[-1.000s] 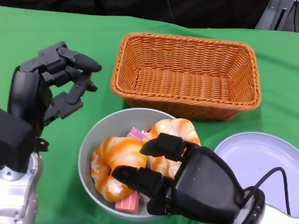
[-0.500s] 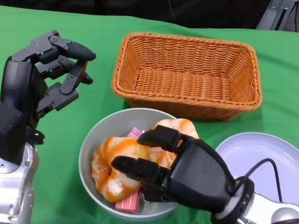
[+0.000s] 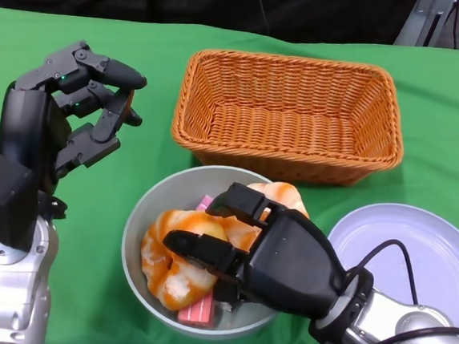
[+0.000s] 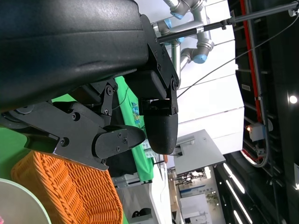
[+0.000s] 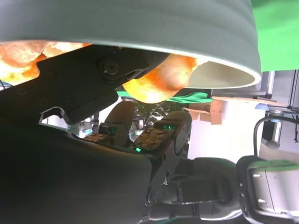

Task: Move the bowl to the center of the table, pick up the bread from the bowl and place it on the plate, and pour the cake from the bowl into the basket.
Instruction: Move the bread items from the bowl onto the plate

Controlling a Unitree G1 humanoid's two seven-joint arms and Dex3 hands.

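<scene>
Head view: grey round bowl (image 3: 149, 213) at table centre, holding glazed orange bread rolls (image 3: 175, 256) and pink cake bar (image 3: 198, 308). Right hand (image 3: 266, 256) fingers open over roll. Left hand (image 3: 65, 121) raised, empty, fingers closed. Orange wicker basket (image 3: 287, 117) behind; white plate (image 3: 416, 249) right.

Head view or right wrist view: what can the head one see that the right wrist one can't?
Only the head view shows the orange basket, the empty pale plate, the pink cake pieces in the bowl and most of the green table.

Only the right wrist view looks along the bowl's outside wall and shows room clutter beyond the table, including cardboard boxes.

Both show the grey bowl, the orange bread, the right robot hand reaching into the bowl, and the left robot hand, raised and holding nothing.
</scene>
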